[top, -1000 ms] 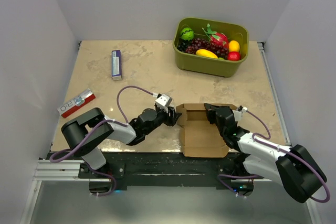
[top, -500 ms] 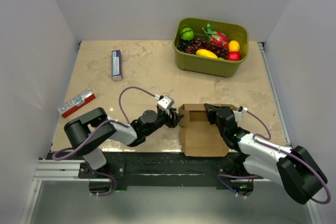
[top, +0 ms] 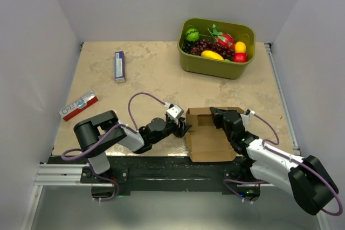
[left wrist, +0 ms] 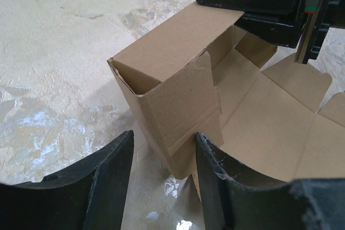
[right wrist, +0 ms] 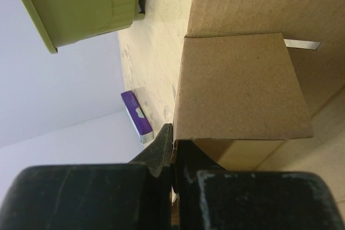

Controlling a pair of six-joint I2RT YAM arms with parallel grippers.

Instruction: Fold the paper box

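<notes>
Fruit bin (top: 216, 63) (far), purple box (top: 119, 66), red box (top: 78, 105)

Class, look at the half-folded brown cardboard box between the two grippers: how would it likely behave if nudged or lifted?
The paper box looks thin, so it is probably light and would slide on the smooth table. Its flaps are unlocked and would likely flop open. The right gripper, pinching a panel, probably steadies it; the open left gripper does not grip it.

Green fruit bin (top: 215, 64), purple-and-white box (top: 119, 66), red-and-white box (top: 78, 105) on table (top: 151, 74).
</notes>
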